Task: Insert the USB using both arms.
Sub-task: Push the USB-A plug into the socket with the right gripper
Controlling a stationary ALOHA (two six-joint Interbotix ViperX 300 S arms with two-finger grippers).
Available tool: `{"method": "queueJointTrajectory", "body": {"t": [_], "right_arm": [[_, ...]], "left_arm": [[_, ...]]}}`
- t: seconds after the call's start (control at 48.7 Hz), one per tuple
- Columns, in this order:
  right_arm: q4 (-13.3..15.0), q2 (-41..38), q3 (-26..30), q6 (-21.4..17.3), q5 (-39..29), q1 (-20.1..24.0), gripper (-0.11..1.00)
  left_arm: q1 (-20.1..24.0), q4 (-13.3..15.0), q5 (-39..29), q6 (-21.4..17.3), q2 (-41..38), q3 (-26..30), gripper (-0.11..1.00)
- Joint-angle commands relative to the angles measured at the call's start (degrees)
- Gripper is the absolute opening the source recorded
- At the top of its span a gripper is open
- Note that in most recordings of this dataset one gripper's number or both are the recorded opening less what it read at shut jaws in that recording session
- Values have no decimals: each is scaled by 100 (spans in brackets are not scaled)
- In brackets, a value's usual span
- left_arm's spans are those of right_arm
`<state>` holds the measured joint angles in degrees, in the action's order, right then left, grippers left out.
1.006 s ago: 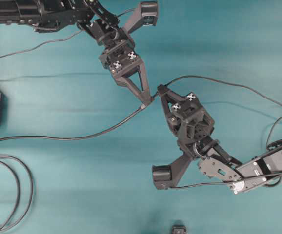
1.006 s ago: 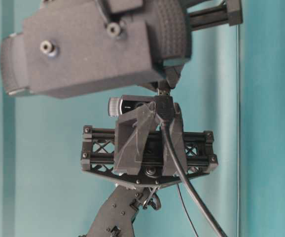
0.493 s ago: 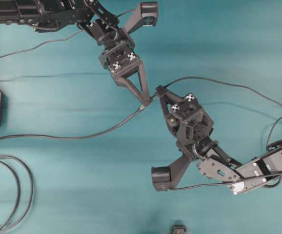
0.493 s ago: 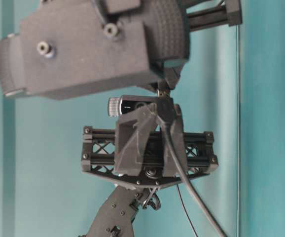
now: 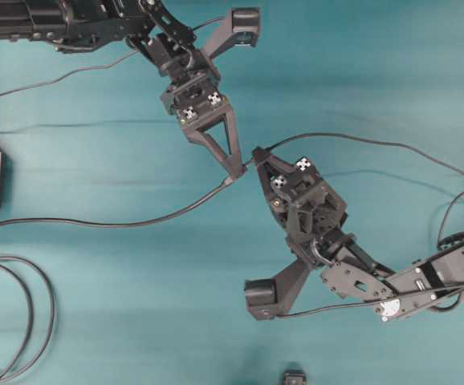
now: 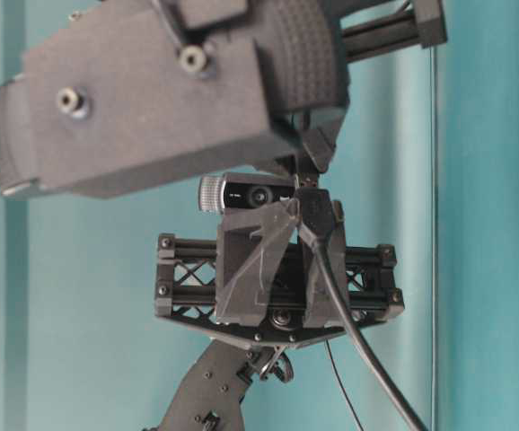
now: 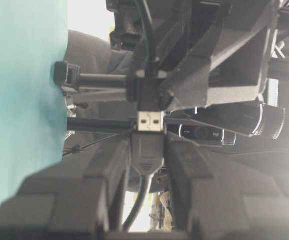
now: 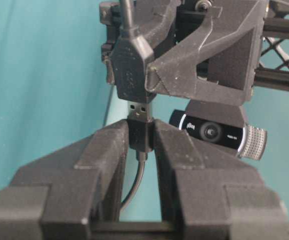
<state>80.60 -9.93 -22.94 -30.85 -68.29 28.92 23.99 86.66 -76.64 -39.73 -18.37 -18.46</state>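
Between our right gripper's (image 8: 140,131) fingers we pinch the USB (image 8: 138,112) plug, silver tip just below the dark socket (image 8: 130,70) pinched by our left gripper (image 8: 149,75) beyond. Any sideways tilt could jam the tip against the socket's rim.

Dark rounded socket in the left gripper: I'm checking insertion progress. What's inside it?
The dark rounded socket's shell hides its interior. Only the silver-tipped grey USB plug, pinched by the right gripper, shows at its mouth, with bare metal exposed.
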Motion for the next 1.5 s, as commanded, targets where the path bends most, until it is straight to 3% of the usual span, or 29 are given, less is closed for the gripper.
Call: {"method": "queueJointTrajectory", "body": {"t": [0.0, 0.411, 0.657, 1.478], "right_arm": [[53, 114, 281, 26, 211, 202, 18], [35, 114, 299, 158, 325, 229, 18], [-62, 123, 281, 158, 229, 246, 18], [-62, 123, 290, 149, 281, 229, 18]], "left_arm": [[141, 44, 62, 18, 79, 185, 29], [141, 0, -18, 18, 79, 176, 29], [141, -281, -97, 35, 185, 149, 29], [-114, -281, -88, 18, 53, 457, 29]]}}
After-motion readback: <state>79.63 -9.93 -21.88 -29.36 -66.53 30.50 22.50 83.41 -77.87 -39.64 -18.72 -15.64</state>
